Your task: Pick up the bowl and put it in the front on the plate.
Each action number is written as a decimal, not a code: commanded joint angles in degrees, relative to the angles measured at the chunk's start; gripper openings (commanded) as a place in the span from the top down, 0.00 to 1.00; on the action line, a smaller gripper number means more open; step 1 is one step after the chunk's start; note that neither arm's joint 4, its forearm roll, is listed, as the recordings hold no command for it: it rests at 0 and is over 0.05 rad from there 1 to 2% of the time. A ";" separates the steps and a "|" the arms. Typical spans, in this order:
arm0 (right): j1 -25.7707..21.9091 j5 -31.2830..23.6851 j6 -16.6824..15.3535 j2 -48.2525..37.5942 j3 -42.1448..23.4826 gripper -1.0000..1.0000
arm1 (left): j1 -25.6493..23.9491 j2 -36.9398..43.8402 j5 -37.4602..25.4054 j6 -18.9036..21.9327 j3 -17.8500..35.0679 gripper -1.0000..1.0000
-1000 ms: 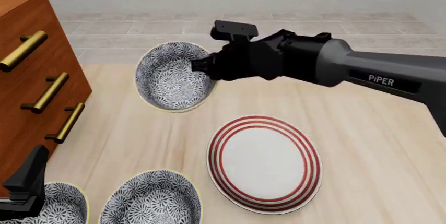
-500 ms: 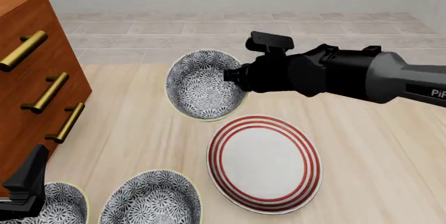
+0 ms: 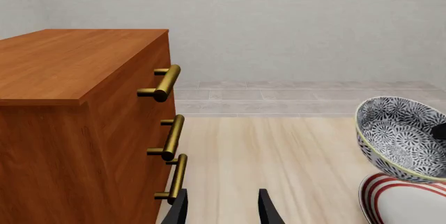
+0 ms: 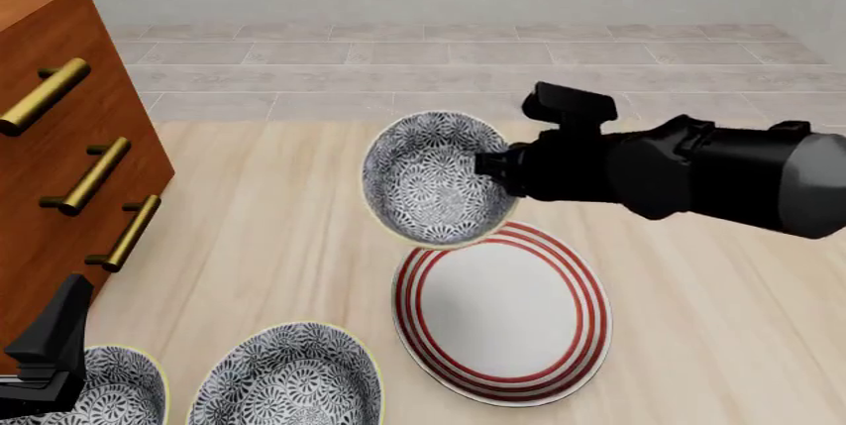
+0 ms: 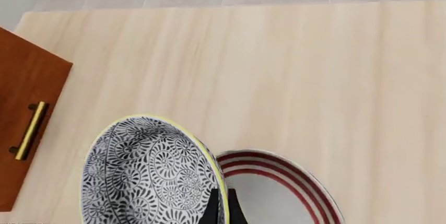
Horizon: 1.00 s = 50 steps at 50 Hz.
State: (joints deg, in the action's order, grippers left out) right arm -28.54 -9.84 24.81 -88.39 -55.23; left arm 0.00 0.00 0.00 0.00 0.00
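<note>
Nearest to me in the front view, two spare bowls (image 4: 288, 377) sit at the table's near edge, both cut off by the frame. My left gripper (image 4: 47, 351) rests just beside them at the lower left corner; in the left wrist view its two fingers (image 3: 267, 209) stand apart with nothing between them.

Next out lies the plate (image 4: 502, 308), flat on the table (image 4: 264, 247), to the right of the spare bowls with bare wood between. More open tabletop runs to its right and far side.

Over the plate's far-left rim I hold the bowl (image 4: 434, 189) tilted on its side, opening toward the left. Its lower edge overlaps the plate's rim in the front view; I cannot tell whether the two touch. My right gripper (image 4: 492, 165) is clamped on the bowl's right-hand rim, and the right wrist view shows the fingertips (image 5: 221, 209) pinched close together across the rim.

To the left, the dresser (image 4: 53, 148) stands with its brass handles (image 4: 93, 175) projecting toward the table; a wide strip of clear wood separates it from the bowl.

Beyond the table's far edge lies tiled floor (image 4: 437, 63).
</note>
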 commanded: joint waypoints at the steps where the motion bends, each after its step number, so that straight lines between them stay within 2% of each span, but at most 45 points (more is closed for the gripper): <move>1: 1.84 0.34 0.47 4.71 4.93 1.00 | 0.00 0.00 0.00 0.00 0.00 0.00; 32: 3.99 -4.19 0.37 10.08 10.35 1.00 | 0.00 0.00 0.00 0.00 0.00 0.00; 40: 1.84 -2.68 3.01 12.45 15.87 1.00 | 0.00 0.00 0.00 0.00 0.00 0.00; 50: 0.64 -1.78 4.47 14.86 20.24 1.00 | 0.00 0.00 0.00 0.00 0.00 0.00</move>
State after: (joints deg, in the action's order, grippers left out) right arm -26.78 -12.39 27.73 -75.97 -38.99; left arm 0.00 0.00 0.00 0.00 0.00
